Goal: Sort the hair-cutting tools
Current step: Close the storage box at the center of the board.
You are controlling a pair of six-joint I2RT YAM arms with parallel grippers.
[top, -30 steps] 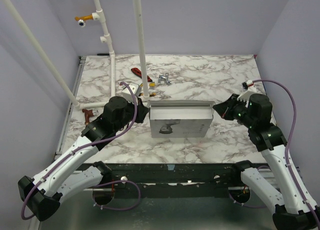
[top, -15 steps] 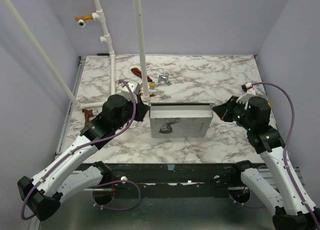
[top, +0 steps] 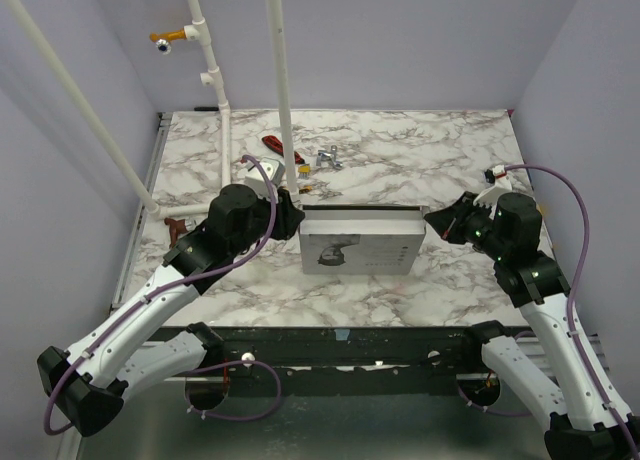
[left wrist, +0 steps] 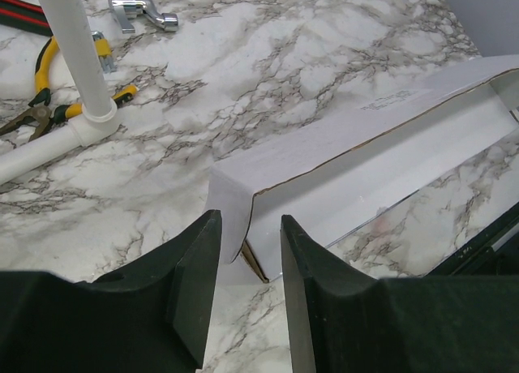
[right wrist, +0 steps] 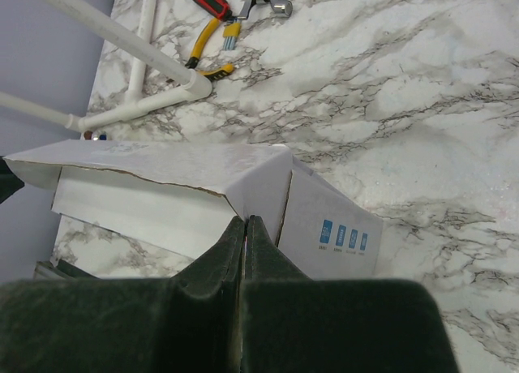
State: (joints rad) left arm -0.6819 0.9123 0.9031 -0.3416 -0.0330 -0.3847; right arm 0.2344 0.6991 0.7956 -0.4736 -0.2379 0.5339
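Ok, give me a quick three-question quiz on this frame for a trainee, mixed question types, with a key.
1. True or false: the left gripper has its jaws open at the end of the white cardboard box.
2. What lies by the foot of the white pipe? A) yellow-handled pliers B) a blue mug C) a sponge
3. Which gripper's jaws are shut, at the edge of the box's lid flap?
Key: 1 true; 2 A; 3 the right gripper.
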